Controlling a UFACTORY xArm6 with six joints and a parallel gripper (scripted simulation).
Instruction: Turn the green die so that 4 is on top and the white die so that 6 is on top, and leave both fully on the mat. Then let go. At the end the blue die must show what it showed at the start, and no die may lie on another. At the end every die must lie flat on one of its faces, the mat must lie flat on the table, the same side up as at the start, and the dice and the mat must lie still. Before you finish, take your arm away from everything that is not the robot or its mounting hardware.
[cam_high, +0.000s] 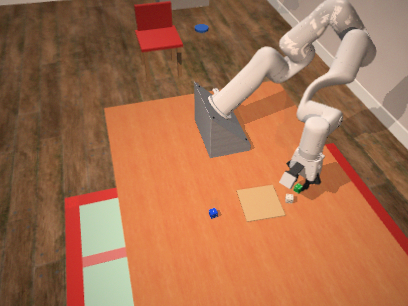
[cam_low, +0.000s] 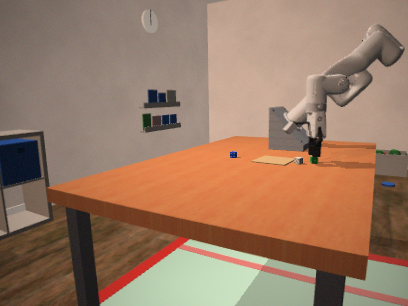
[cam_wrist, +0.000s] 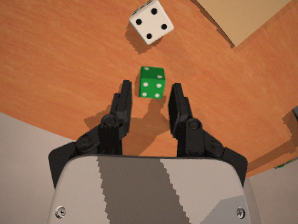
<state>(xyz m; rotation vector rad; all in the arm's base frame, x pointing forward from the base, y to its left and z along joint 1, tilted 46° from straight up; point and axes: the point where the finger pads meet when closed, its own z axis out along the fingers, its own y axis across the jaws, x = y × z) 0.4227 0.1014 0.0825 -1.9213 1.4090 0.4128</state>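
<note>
The green die (cam_high: 298, 188) (cam_low: 314, 160) (cam_wrist: 152, 87) lies on the table off the mat; its brighter face, which looks like the top, shows 4, and a darker side shows 2. My gripper (cam_high: 303, 185) (cam_low: 314, 153) (cam_wrist: 151, 92) is partly open and low over it, a fingertip to each side with gaps. The white die (cam_high: 289, 198) (cam_low: 298, 160) (cam_wrist: 151, 22) lies on the table between the green die and the mat (cam_high: 260, 203) (cam_low: 272, 160) (cam_wrist: 240, 20), with 4 on top. The blue die (cam_high: 213, 213) (cam_low: 233, 155) lies beyond the mat's other side; its top is too small to read.
The grey wedge-shaped arm base (cam_high: 220, 132) (cam_low: 285, 132) stands on the orange table (cam_high: 175, 175) (cam_low: 215, 195). The table's edge shows low in the wrist view. A red chair (cam_high: 159, 38) stands on the floor behind.
</note>
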